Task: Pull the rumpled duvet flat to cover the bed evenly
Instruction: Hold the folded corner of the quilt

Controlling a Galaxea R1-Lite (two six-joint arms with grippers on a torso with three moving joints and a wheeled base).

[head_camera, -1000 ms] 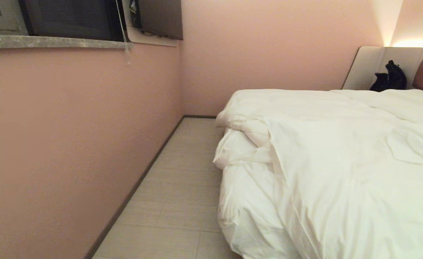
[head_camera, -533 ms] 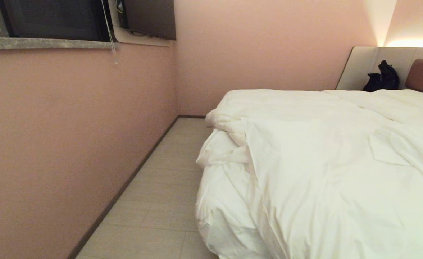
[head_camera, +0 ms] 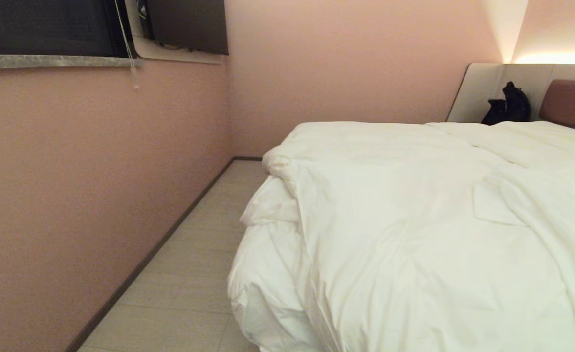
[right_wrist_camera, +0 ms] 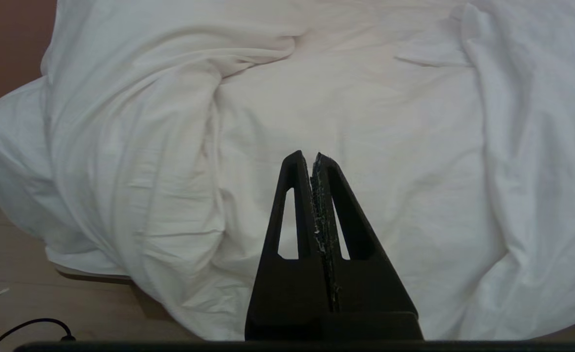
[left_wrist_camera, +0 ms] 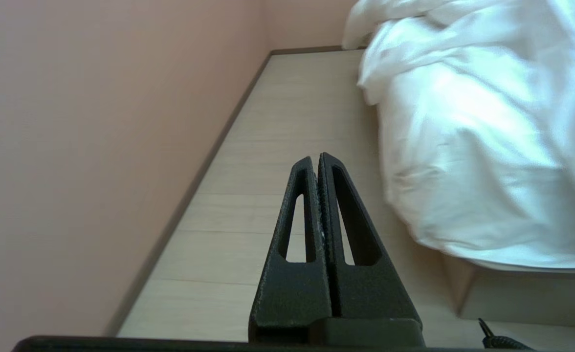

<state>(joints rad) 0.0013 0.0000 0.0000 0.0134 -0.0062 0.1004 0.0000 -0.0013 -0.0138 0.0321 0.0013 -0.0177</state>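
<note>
Approach step: duvet (head_camera: 414, 234) lies bunched at bed (left_wrist_camera: 527, 293) near corner, hanging over side. Left gripper (left_wrist_camera: 318, 157) and right gripper (right_wrist_camera: 311, 156) pressed together, empty, apart from fabric. Next: part fingers, reach duvet edge.

My head camera looks down along the bed (head_camera: 568, 100); my left wrist camera faces the floor (left_wrist_camera: 248, 234) beside it, my right the duvet (right_wrist_camera: 365, 112), which all three views share.

Wide low bed (head_camera: 568, 100) with brown padded headboard, toward 2 o'clock. Big puffy white duvet (head_camera: 414, 234) lies on top, wrinkled, bunched at 9 o'clock side, hanging over edge toward pale tiled floor (head_camera: 185, 274).
</note>
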